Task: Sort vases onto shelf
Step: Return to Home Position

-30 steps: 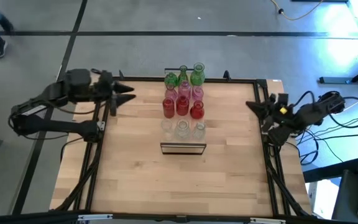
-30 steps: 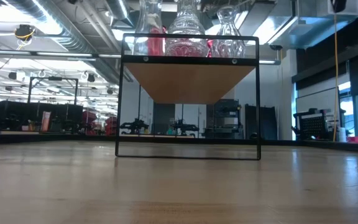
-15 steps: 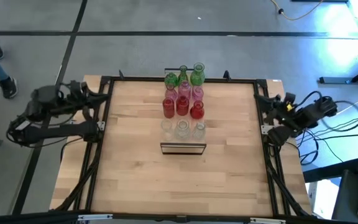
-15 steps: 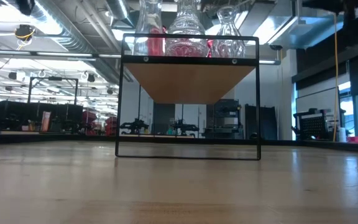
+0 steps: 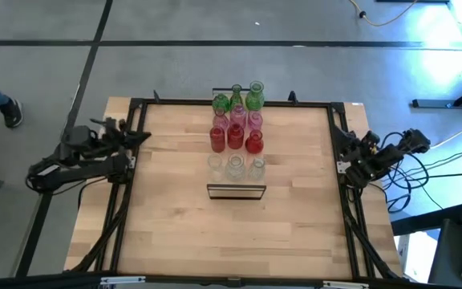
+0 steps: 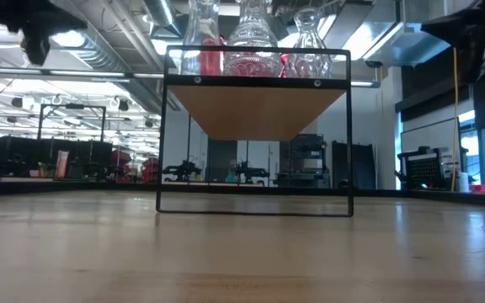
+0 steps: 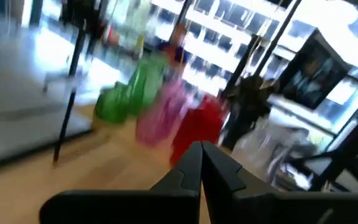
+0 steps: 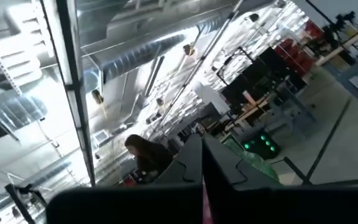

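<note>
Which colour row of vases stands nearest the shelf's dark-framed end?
The clear vases: their row sits right by the shelf's dark-framed end, with the red vases, pink vases and green vases lined up farther from it.

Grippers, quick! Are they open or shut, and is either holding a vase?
Left gripper: fingers closed, holding nothing, by the table's left edge.
Right gripper: fingers closed, holding nothing, by the table's right edge.

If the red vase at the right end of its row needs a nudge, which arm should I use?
Probably right. The right gripper waits at the table's right edge, on that red vase's side; from the left gripper the other two red vases stand in the way.
</note>
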